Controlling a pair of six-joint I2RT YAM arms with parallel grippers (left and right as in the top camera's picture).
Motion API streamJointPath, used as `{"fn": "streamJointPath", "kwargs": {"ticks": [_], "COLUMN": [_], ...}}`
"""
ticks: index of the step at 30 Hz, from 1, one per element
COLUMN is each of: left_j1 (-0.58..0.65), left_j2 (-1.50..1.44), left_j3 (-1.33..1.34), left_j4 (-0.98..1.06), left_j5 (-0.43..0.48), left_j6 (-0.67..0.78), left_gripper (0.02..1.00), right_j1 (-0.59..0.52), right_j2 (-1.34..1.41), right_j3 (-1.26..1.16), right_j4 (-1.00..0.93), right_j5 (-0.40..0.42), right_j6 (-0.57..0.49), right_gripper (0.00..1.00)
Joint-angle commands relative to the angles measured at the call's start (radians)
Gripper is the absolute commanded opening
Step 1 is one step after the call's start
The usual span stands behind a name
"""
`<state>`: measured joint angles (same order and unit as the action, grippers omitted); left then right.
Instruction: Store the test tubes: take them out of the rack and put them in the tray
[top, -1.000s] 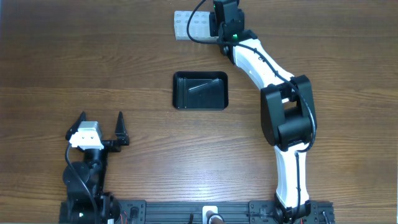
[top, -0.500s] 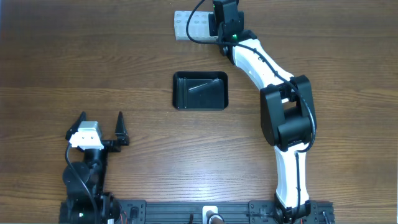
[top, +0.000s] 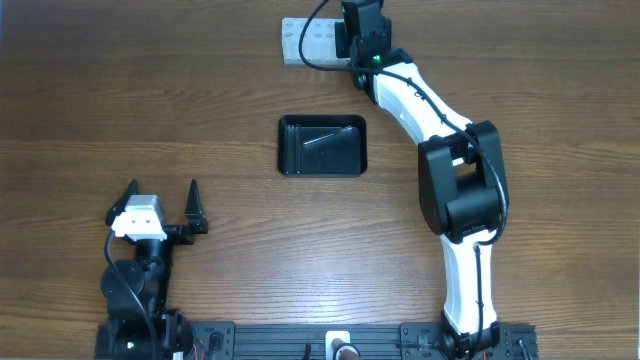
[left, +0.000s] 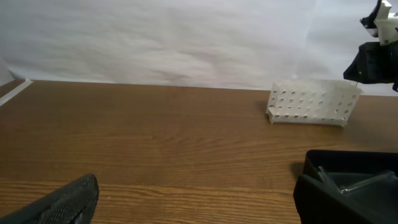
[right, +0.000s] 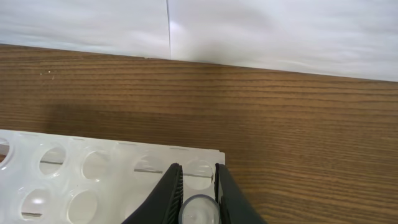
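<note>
The white perforated rack (top: 303, 40) stands at the table's far edge, seen too in the left wrist view as rack (left: 314, 103). My right gripper (top: 347, 42) is over its right end. In the right wrist view its gripper (right: 198, 186) is shut on the rim of a clear test tube (right: 199, 212) standing in the rack (right: 93, 180). The black tray (top: 285, 150) lies mid-table with two test tubes (top: 333, 135) lying in it. My left gripper (top: 160, 195) rests open near the front left, far from both.
A white wall (right: 249, 31) rises just behind the rack. Bare wood table (top: 150, 100) stretches left of the tray and between tray and rack. The right arm (top: 460, 190) runs along the tray's right side.
</note>
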<state>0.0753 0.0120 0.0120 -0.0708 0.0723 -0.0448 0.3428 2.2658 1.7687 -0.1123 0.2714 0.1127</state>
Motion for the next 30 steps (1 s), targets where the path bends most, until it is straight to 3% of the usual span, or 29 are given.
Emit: {"fn": "streamJointPath", "kwargs": {"ticks": [1, 10, 22, 30], "left_j1": [0.006, 0.006, 0.006, 0.006], "left_j2": [-0.005, -0.005, -0.005, -0.005], "left_j3": [-0.006, -0.006, -0.006, -0.006], "left_j4": [0.0, 0.0, 0.0, 0.0], "left_j5": [0.013, 0.013, 0.013, 0.013], "left_j6": [0.008, 0.008, 0.008, 0.008], "left_gripper": [1.0, 1.0, 1.0, 1.0], "right_j1": [0.018, 0.028, 0.032, 0.082], "right_j2": [0.008, -0.061, -0.404, -0.634], "right_j3": [0.001, 0.004, 0.004, 0.004], "right_j4": [0.016, 0.016, -0.065, -0.371], "right_j5": [-0.001, 0.0, 0.051, 0.051], "right_j6": [0.005, 0.005, 0.002, 0.052], "right_gripper": [0.137, 0.132, 0.13, 0.117]}}
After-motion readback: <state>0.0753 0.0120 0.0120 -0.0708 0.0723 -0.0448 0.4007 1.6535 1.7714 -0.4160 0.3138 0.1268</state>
